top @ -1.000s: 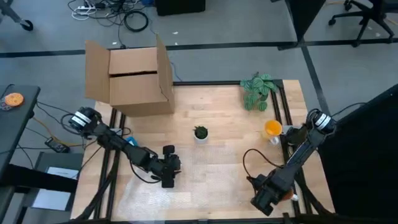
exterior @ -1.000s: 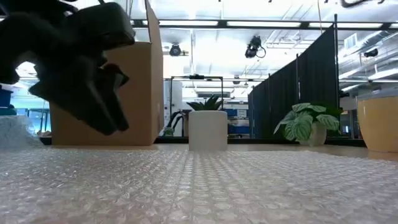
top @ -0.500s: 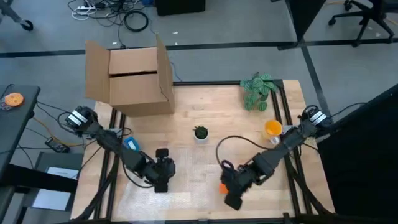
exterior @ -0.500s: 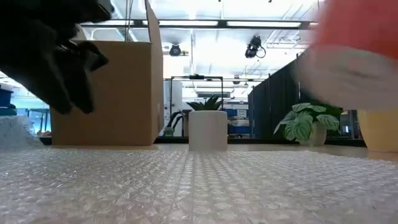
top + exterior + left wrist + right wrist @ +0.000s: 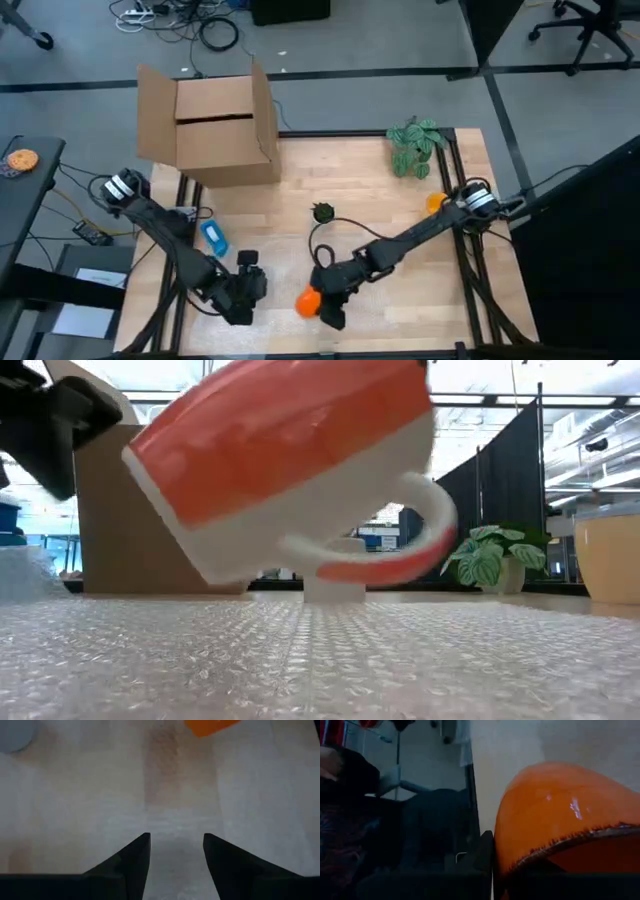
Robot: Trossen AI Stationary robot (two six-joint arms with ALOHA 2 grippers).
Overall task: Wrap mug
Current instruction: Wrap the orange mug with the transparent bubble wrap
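One orange mug, one bubble wrap sheet.
The right gripper is holding the glossy mug tilted above the bumpy wrap; the left gripper is waiting with fingers apart.

We see a glossy orange-and-white glazed mug, smooth and reflective, above a sheet of clear, dimpled plastic bubble wrap on a matt, pale wooden table, beside a matt brown corrugated cardboard box.
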